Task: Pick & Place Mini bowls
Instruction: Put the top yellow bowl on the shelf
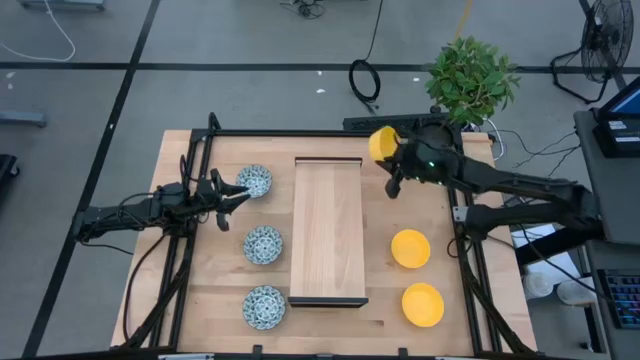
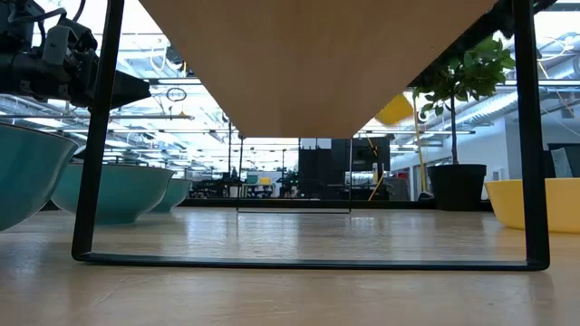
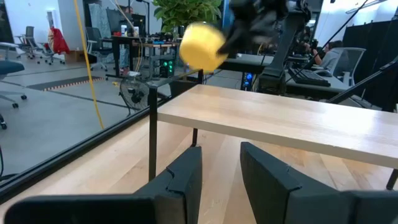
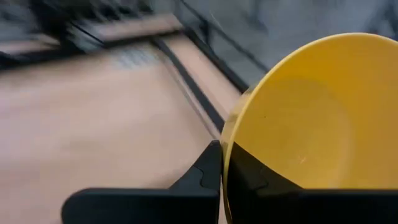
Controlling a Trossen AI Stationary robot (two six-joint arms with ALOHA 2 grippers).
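Bowl in the air, operator: your right gripper has its fingers clamped on the rim of a plain bright yellow mini bowl, tilted on its side and lifted clear of the worktop near the far right corner of the long rectangular wooden tray. In the right wrist view that rim sits pinched between the dark fingers. Two more plain yellow mini bowls rest on the light wooden worktop along the tray's right side, one midway, the other toward the near right corner. Over on the left side, three white bowls with dense blue-green pattern sit in a line: far, middle, near. Your left gripper hovers just beside the far patterned bowl, fingers parted and holding nothing.
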